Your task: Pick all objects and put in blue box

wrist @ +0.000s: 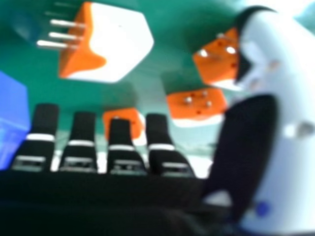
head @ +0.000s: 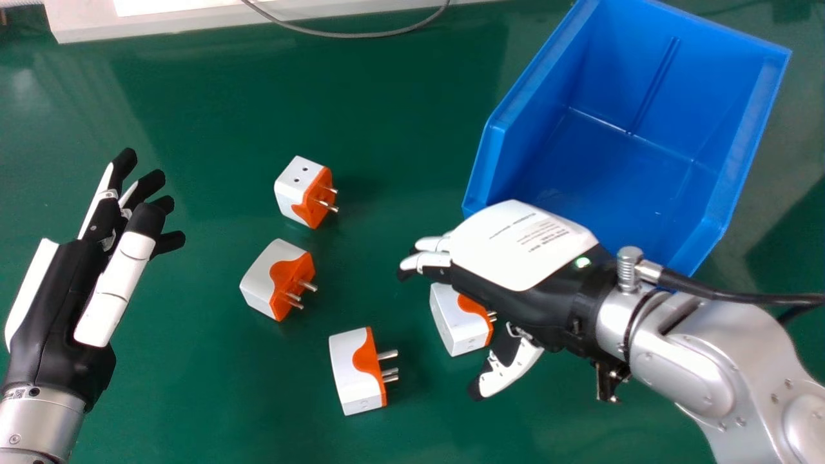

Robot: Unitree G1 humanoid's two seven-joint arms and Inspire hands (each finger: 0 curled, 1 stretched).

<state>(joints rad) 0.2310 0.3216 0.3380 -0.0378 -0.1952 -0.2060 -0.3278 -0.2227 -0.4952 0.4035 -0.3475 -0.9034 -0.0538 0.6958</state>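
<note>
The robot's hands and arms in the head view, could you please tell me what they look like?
The left hand is black with white panels and black fingertips, on a silver forearm. The right hand is also black and white, with a printed white back plate and small green light; a black cable meets its silver wrist.

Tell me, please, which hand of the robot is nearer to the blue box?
Right. The right hand is at the near side of the blue box; the left hand is far to the box's left, beyond three white-and-orange adapters.
</note>
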